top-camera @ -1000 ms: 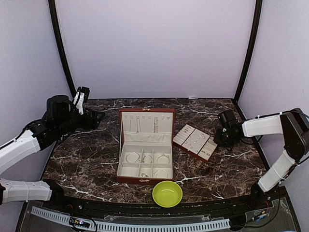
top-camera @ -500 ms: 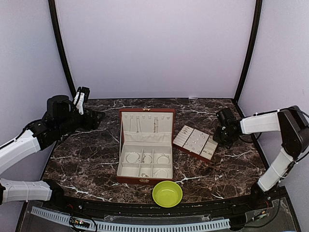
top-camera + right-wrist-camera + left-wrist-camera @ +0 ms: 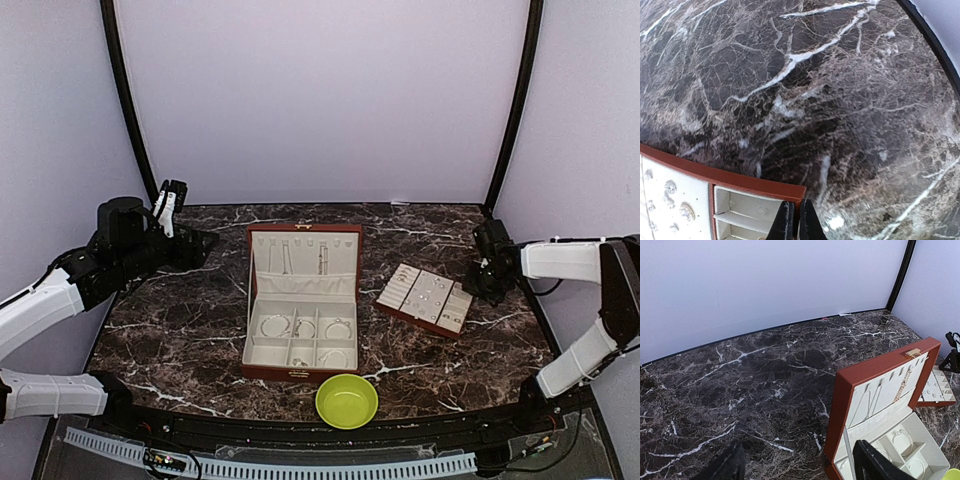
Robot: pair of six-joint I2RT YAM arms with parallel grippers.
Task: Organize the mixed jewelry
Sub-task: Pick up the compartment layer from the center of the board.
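Bowl (image 3: 347, 403), green and seemingly empty, is pictured nearest the arm bases. Just beyond it, the hinged box (image 3: 290, 374) is seen standing open on the counter (image 3: 180, 330). Thin silvery wire hoops (image 3: 275, 326) are laid in the compartments of its cream-lined base, and fine chains (image 3: 902, 385) are hung inside the raised lid. To the box's right, apart from it, the padded tray (image 3: 740, 181) is set at a slant, with tiny pale bead-like pieces (image 3: 671, 187) seated in its rows. The right claw (image 3: 792, 220), fingers pressed together, is placed at the tray's right-hand corner, against the red-brown rim; whether the rim itself is nipped cannot be told. The left claw (image 3: 797, 450) is held spread and empty above the far-left part of the counter. The mixed jewelry is judged largely sorted, with the placing of the tray the step in hand. A sure hold on the thin rim and a slow, level slide are called for next, so that no bead is shaken from its row.
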